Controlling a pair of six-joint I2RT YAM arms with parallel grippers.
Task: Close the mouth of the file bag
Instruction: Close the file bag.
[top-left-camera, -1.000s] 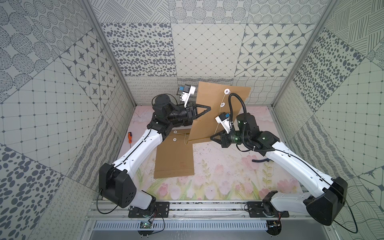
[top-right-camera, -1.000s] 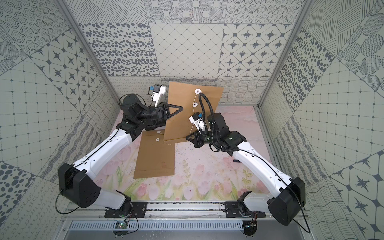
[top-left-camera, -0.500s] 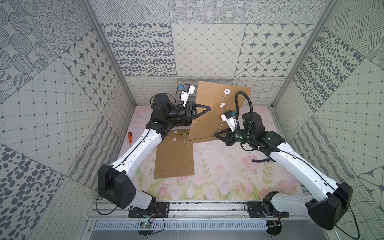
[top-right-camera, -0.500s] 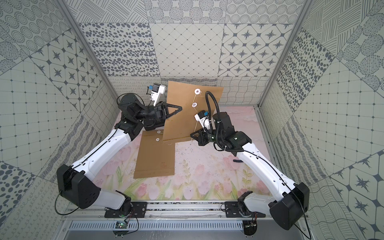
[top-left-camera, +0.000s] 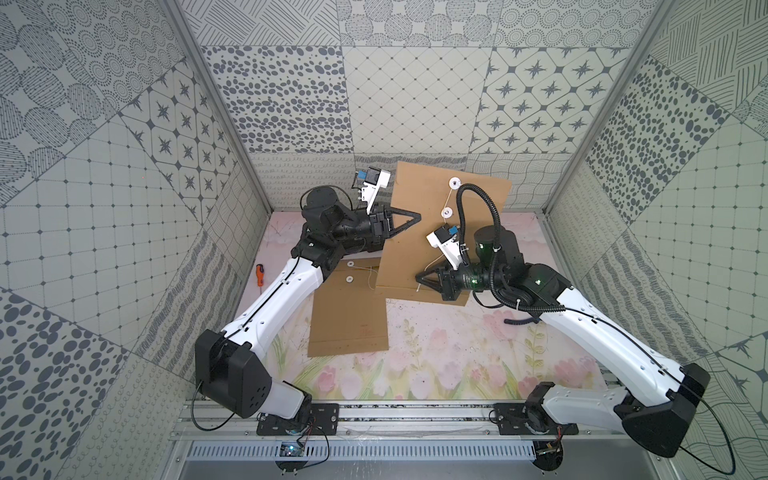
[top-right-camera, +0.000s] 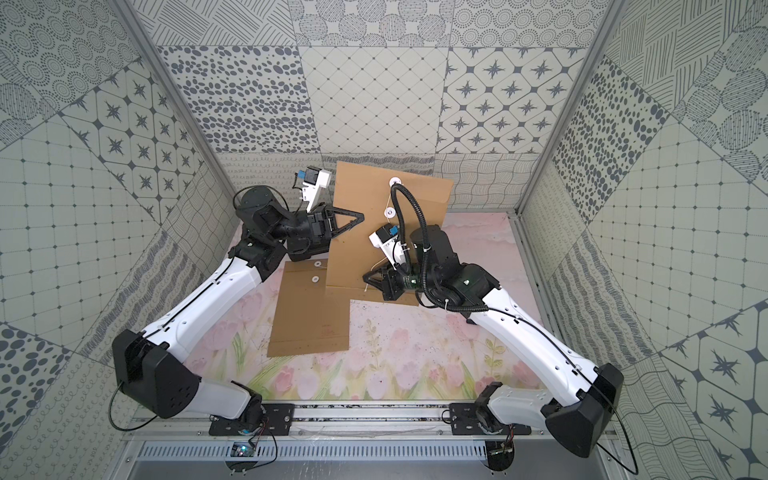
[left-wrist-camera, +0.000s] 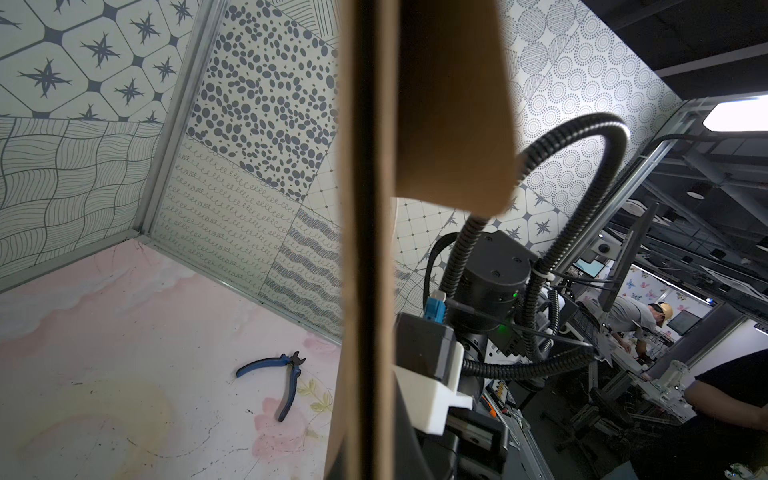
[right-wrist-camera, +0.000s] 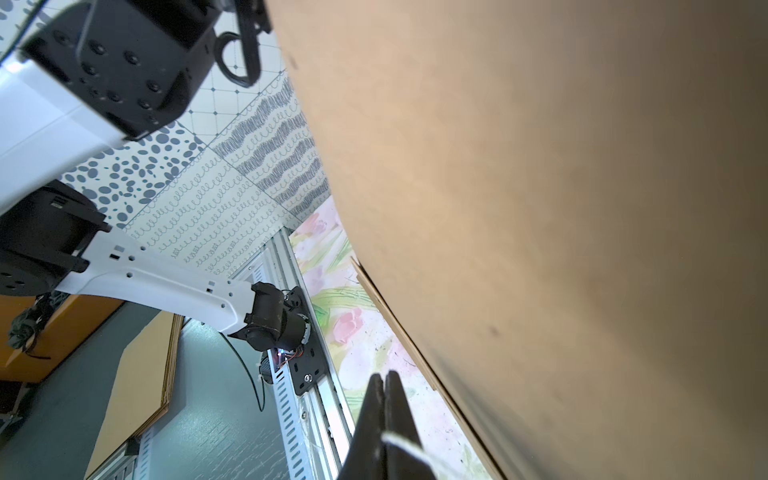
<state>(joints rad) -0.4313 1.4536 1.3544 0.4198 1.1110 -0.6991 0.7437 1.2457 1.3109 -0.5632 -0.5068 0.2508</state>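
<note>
File bag (top-left-camera: 403, 257) stands raised over the far edge of the worktop (top-left-camera: 457, 353), left hand (top-left-camera: 417, 216) clamped on its side edge, right hand (top-left-camera: 419, 277) pinching its white string (right-wrist-camera: 400, 439).

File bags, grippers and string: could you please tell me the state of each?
Raised file bag: tilted up, gripped at its edge.
Flat file bag: lying on the table, string loose.
Left gripper: jaws shut on raised file bag.
Right gripper: jaws shut on string.
String: pinched, running to the raised file bag.
</note>
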